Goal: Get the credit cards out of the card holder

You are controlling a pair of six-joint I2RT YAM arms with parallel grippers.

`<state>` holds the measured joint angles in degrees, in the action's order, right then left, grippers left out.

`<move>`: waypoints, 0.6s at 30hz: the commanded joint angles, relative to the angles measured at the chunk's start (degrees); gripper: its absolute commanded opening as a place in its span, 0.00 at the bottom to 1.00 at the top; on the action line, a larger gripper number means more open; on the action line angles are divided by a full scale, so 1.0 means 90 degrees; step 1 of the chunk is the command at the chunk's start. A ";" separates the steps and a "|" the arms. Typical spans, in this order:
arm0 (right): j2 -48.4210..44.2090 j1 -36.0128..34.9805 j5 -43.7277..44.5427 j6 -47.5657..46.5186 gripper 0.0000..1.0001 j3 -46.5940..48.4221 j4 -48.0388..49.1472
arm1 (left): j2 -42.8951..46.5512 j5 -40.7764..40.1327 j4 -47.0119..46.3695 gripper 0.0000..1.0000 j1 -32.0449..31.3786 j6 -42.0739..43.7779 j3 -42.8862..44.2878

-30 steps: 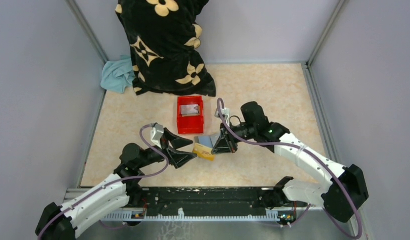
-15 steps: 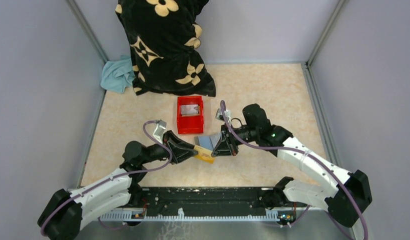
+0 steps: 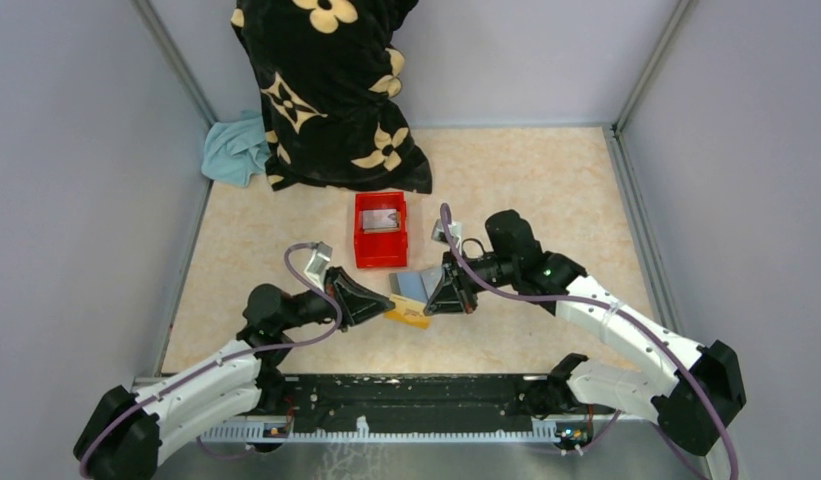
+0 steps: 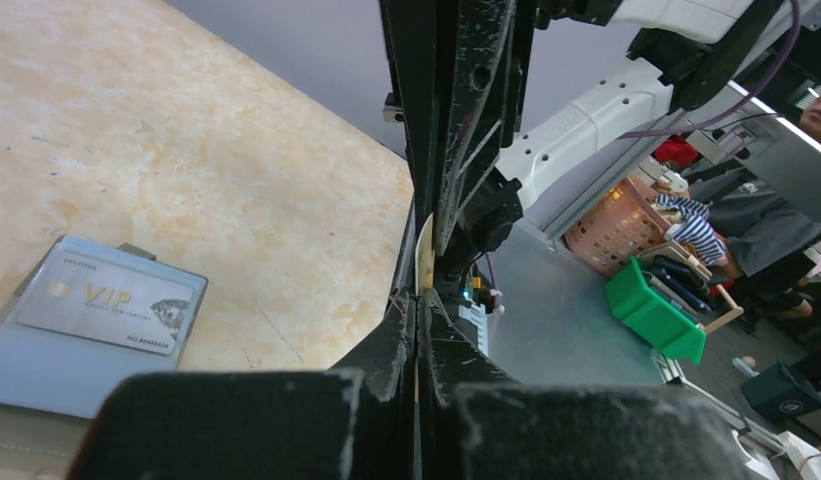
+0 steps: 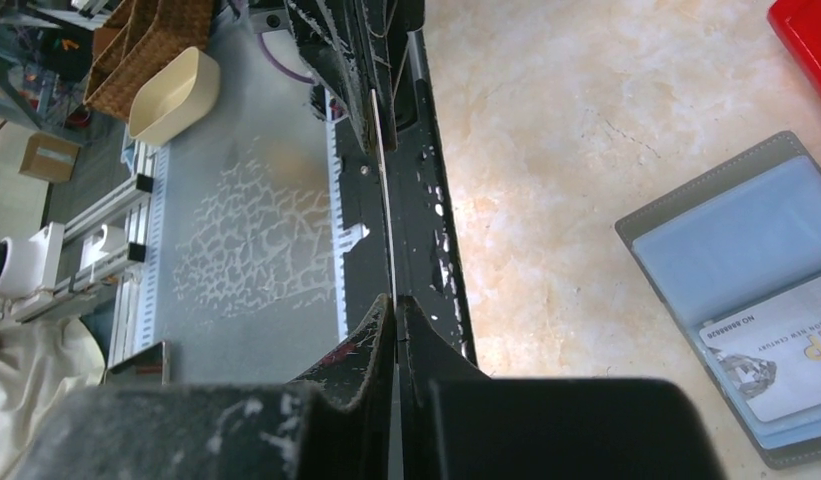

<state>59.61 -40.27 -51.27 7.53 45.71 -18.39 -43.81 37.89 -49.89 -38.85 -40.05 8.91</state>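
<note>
The card holder (image 3: 414, 282) lies open on the table, grey outside and blue-grey inside, with a silver VIP credit card (image 4: 106, 305) in a pocket; the right wrist view shows the holder (image 5: 726, 240) too. A tan-gold credit card (image 3: 408, 312) hangs between both grippers. My left gripper (image 3: 381, 300) is shut on its left end, and the card's edge (image 4: 424, 255) runs between the jaws (image 4: 418, 295). My right gripper (image 3: 433, 298) pinches the other end, and its wrist view shows the card edge-on (image 5: 383, 170) between nearly closed jaws (image 5: 396, 298).
A red bin (image 3: 379, 232) with a silver card (image 3: 383, 218) inside stands just behind the holder. A black floral bag (image 3: 331, 90) and a teal cloth (image 3: 236, 150) sit at the back left. Grey walls enclose the table on three sides.
My left gripper has closed on the tan-gold card. The right gripper has stayed in place with the card in its jaws.
</note>
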 commanded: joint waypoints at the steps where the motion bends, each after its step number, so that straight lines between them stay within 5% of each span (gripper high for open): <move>1: -0.0225 -0.0022 0.0499 0.0043 0.09 0.0020 0.0359 | 0.0089 -0.0330 0.0510 0.00 0.0020 0.0236 0.0221; 5: -0.0600 -0.0011 0.2029 0.0348 0.19 -0.0046 0.0512 | 0.0132 -0.1245 0.1340 0.00 0.0055 0.0329 0.0449; 10: -0.1129 0.0090 0.3590 0.0613 0.45 -0.0133 0.0575 | -0.0109 -0.1770 0.1762 0.00 0.0227 0.0366 0.0859; 18: -0.0989 0.0170 0.4584 0.0839 0.47 -0.0304 0.0450 | -0.1359 -0.2582 0.3016 0.00 0.0981 0.1058 0.2460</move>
<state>49.39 -39.31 -15.27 13.34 43.83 -15.90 -50.33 19.29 -28.32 -33.45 -34.68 23.73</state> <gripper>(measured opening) 0.473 0.006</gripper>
